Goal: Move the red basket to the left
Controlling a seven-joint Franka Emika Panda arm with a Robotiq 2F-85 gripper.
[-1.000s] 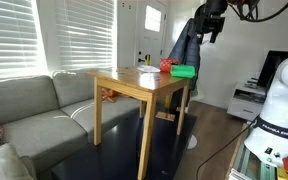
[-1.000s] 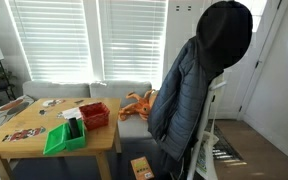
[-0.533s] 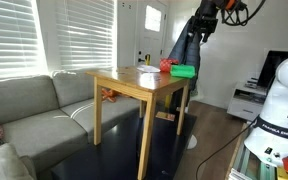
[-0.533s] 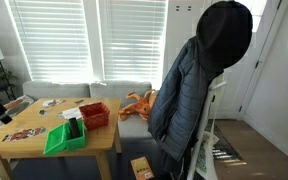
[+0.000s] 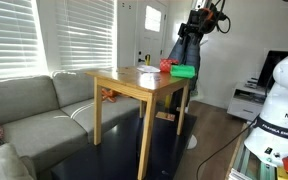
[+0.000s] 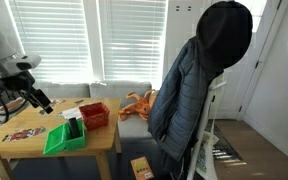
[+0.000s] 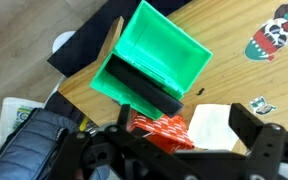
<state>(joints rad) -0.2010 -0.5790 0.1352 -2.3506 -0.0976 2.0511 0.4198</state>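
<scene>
Wrist view, item by item, each placed against the gripper (image 7: 184,120):

- Gripper: hanging above the wooden table (image 7: 234,65) with its two dark fingers (image 7: 252,115) standing wide apart and nothing sitting between them. In an exterior view the gripper (image 6: 39,100) is hovering over the table (image 6: 99,140), clear of everything on it; in an exterior view it (image 5: 199,25) is showing high above the tabletop (image 5: 134,85).
- Red basket (image 7: 164,130): lying on the table off to one side of the gripper, its near part hiding behind the gripper body. It is showing in both exterior views (image 6: 94,115) (image 5: 166,65), lower than the gripper and not touching it.
- Green box (image 7: 159,55): sitting just beyond the basket, farther from the fingertips, holding a black bar (image 7: 144,88) along its near wall. It is appearing close beside the basket in an exterior view (image 6: 64,135).
- White paper (image 7: 214,125): lying beside the basket, off to one side of the gripper.
- Dark jacket (image 6: 199,80): hanging well apart from the gripper, off the table.
</scene>
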